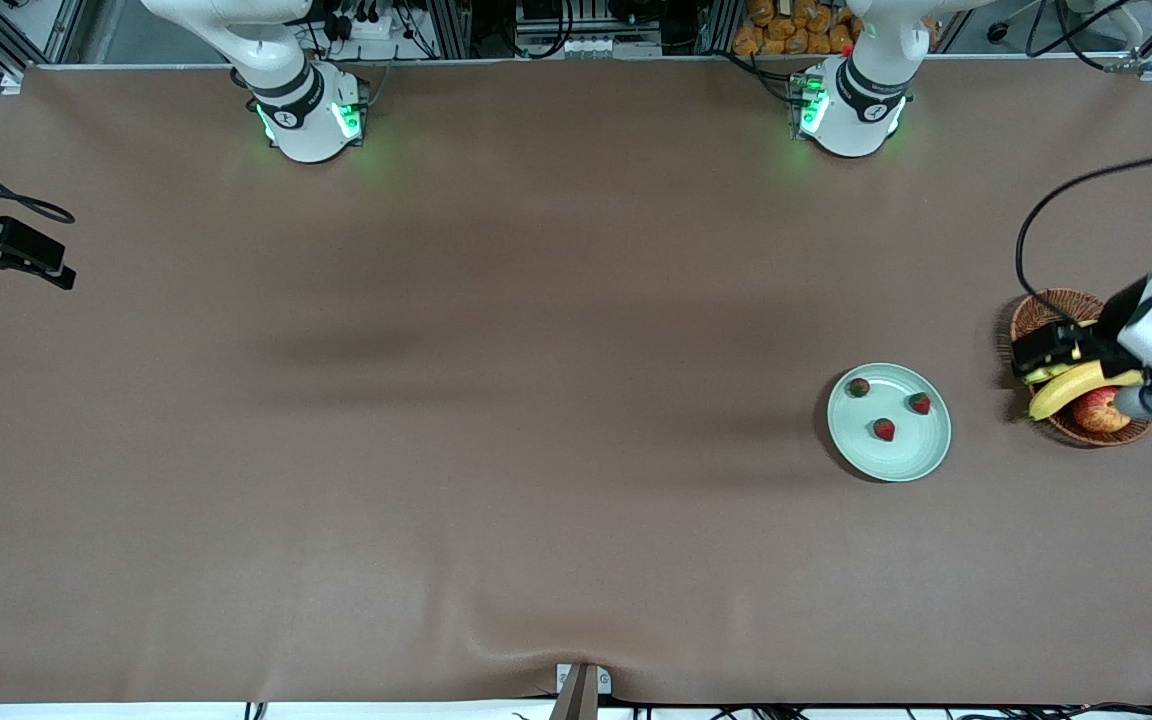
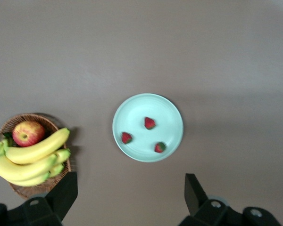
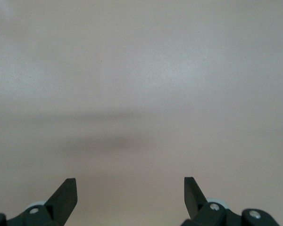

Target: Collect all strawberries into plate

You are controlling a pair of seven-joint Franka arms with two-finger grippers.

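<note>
red strawberries [image 1: 883,429], three of them, are all seen lying apart from one another inside the pale mint plate [image 1: 926,455], which sits toward the left arm's end of the table, just beside the wicker basket [image 1: 1039,312] of bananas [image 1: 1066,388] and an apple [image 1: 1098,410]. no berry is seen on the bare cloth, so the collecting is judged done. the left gripper [image 2: 129,195] is held over the basket, fingers spread and empty, much the closer of the two; the right gripper [image 3: 130,195] waits released over bare table.
</note>
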